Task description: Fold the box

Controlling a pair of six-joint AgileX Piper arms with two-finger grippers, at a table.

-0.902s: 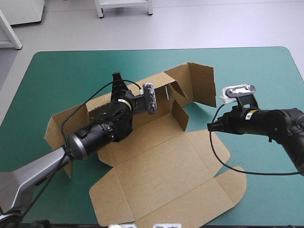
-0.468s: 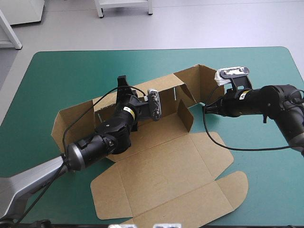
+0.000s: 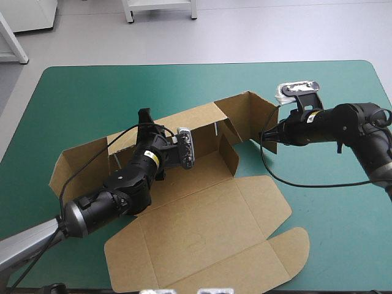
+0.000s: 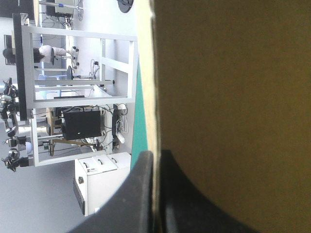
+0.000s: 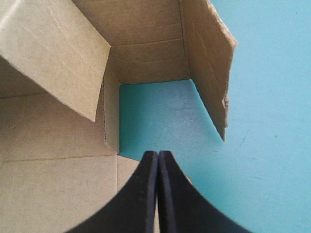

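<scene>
The brown box lies mid-table, its lid flat toward the near edge and its long back wall raised. My left gripper sits on that wall's top edge. In the left wrist view it is shut on the box, with the board's edge between the black fingers. My right gripper is shut with nothing in it, its tip beside the raised right end flap. In the right wrist view it points at a patch of cover framed by the box's walls.
The teal-green cover shows around the box on the far side and on the right. The box's left end flap stands toward the table's left side. The lid's front corner reaches close to the near edge.
The box and my left gripper have shifted left and nearer. My right gripper rose from beside the lid to the raised right end flap and has stayed there.
</scene>
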